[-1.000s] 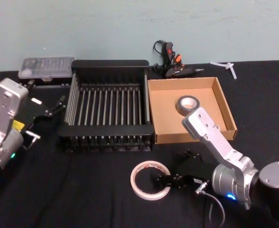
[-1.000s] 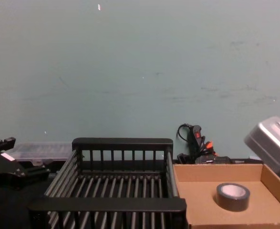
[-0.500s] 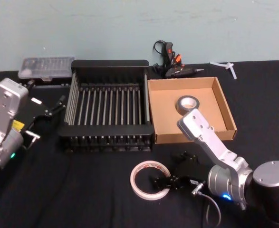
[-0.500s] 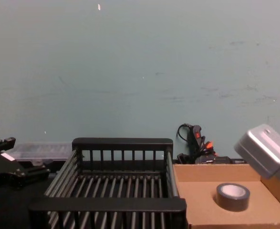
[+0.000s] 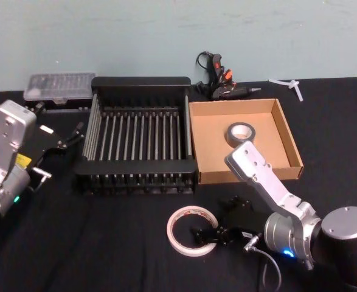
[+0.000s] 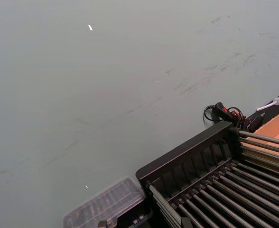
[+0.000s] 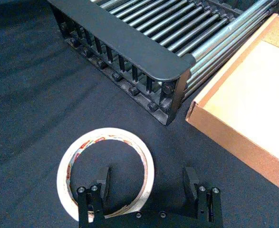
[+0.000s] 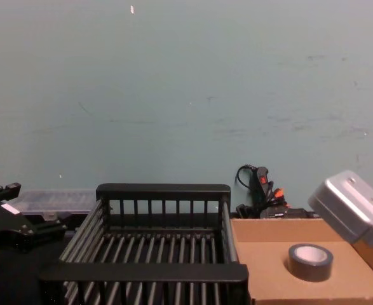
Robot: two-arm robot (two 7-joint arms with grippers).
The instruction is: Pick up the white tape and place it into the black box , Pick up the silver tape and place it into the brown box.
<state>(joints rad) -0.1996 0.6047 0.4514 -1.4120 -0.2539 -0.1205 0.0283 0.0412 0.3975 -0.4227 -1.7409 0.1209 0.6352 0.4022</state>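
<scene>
A black-draped counter [image 5: 105, 243] carries the black box [image 5: 138, 81], a slatted crate, standing side by side with the brown box [image 5: 291, 143], a shallow cardboard tray to the crate's right, their walls nearly touching. Inside the tray, near its middle, the silver tape [image 5: 241, 132] lies flat on the cardboard floor. In front of both containers, on the bare cloth near the robot, the white tape [image 5: 192, 230] lies flat, red print visible on its inner core. The right gripper [image 7: 145, 183] sits low at the ring's near right edge, released, its two fingers [image 7: 102, 179] spread wide: one rests inside the ring's hole, the other on the cloth outside it, so the band lies between them, not yet clamped. The left gripper [image 5: 69, 139] is parked at the counter's left side, beside the crate; it is released. Beside the crate's far left corner lies a clear plastic case [image 5: 59, 86]; behind the tray, a glue gun [image 5: 222, 84].
</scene>
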